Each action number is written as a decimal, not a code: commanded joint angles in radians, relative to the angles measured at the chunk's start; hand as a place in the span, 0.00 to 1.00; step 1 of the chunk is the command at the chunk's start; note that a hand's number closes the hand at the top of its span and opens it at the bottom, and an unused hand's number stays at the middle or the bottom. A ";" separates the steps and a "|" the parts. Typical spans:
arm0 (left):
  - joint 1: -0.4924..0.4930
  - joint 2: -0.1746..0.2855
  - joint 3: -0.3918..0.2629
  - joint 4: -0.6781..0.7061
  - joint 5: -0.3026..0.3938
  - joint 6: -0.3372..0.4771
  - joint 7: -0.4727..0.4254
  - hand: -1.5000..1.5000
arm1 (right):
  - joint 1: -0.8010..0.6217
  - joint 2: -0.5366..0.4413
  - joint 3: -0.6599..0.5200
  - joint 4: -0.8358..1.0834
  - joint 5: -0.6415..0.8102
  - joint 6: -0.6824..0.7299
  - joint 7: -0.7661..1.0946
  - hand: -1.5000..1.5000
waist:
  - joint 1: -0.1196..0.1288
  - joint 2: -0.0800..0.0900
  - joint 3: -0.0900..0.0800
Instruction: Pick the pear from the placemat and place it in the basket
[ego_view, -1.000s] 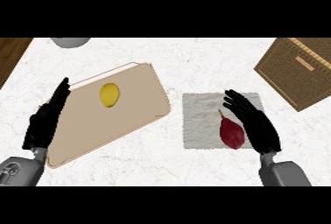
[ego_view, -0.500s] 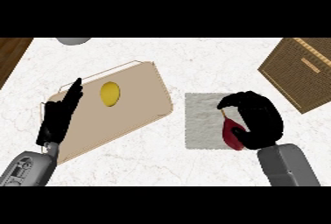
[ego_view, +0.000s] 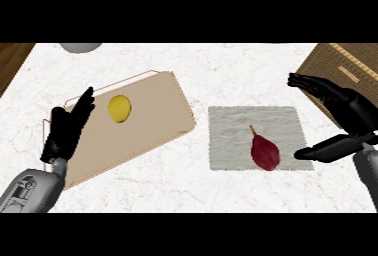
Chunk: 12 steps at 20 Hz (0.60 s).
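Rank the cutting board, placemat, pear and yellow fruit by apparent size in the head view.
1. cutting board
2. placemat
3. pear
4. yellow fruit, clearly smaller than the pear

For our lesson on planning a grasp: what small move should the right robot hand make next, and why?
Probably move the right robot hand left and down over the pear. The pear lies free on the placemat, the hand is open just to its right holding nothing, and the basket is beyond.
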 joint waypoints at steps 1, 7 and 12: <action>0.000 0.006 0.007 0.005 0.008 -0.020 -0.004 0.50 | -0.093 -0.234 -0.006 0.012 0.146 0.077 0.050 0.00 | 0.015 0.004 -0.002; -0.051 -0.029 -0.020 -0.010 -0.015 -0.003 0.050 0.50 | -0.132 -0.402 0.121 0.053 0.202 0.405 -0.024 0.00 | 0.017 0.007 0.001; -0.003 -0.020 -0.003 -0.039 -0.020 -0.016 0.042 0.50 | -0.217 -0.413 0.152 0.161 0.213 0.484 -0.104 0.00 | 0.027 0.006 0.002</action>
